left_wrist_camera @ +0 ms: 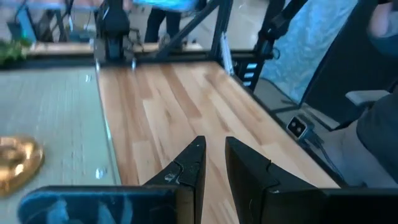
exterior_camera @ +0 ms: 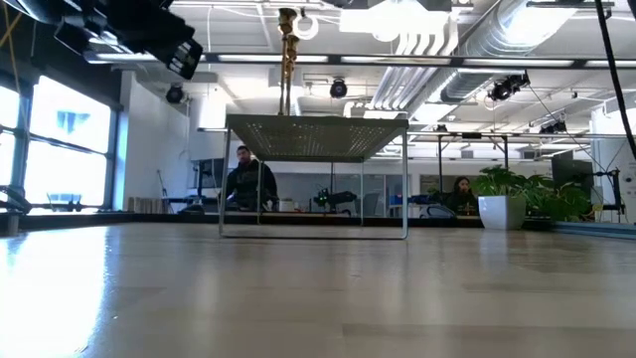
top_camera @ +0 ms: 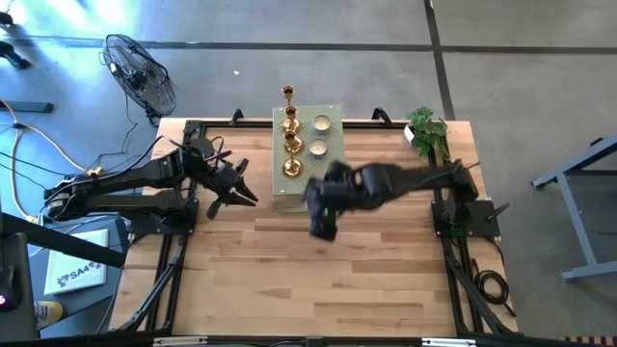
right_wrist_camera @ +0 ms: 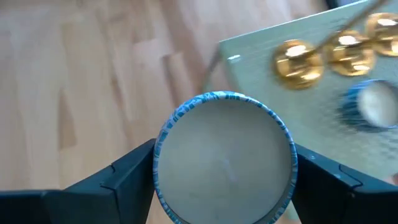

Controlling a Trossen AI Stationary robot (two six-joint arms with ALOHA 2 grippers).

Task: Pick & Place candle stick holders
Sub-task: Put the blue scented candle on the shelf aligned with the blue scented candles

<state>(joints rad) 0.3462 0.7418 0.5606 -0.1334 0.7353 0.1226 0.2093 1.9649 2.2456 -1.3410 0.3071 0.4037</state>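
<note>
Three gold candle stick holders (top_camera: 291, 143) stand in a row on a pale green perforated slab (top_camera: 333, 116) at the table's far middle, with two cream cups (top_camera: 319, 135) beside them. The slab rests on thin wire legs (exterior_camera: 221, 179). A third cup (right_wrist_camera: 224, 155), cream inside with a blue patterned rim, sits between the fingers of my right gripper (right_wrist_camera: 224, 163), which hangs over the wood just near of the slab (top_camera: 323, 224). My left gripper (left_wrist_camera: 211, 163) waits left of the slab (top_camera: 246, 188), its fingers close together around nothing. My right gripper pinches the cup by opposite sides of its round wall (right_wrist_camera: 159, 155), one finger (right_wrist_camera: 124, 180) on each side. The fingers come slanting down from above. The cup is mouth up and lifted clear, with bare wood below it.
A potted plant (top_camera: 427, 130) stands at the table's far right corner. The wood near of the slab and toward the near edge (top_camera: 318, 289) is bare. A floor fan (top_camera: 140, 72) stands off the table's far left. People sit in the room behind (exterior_camera: 248, 184).
</note>
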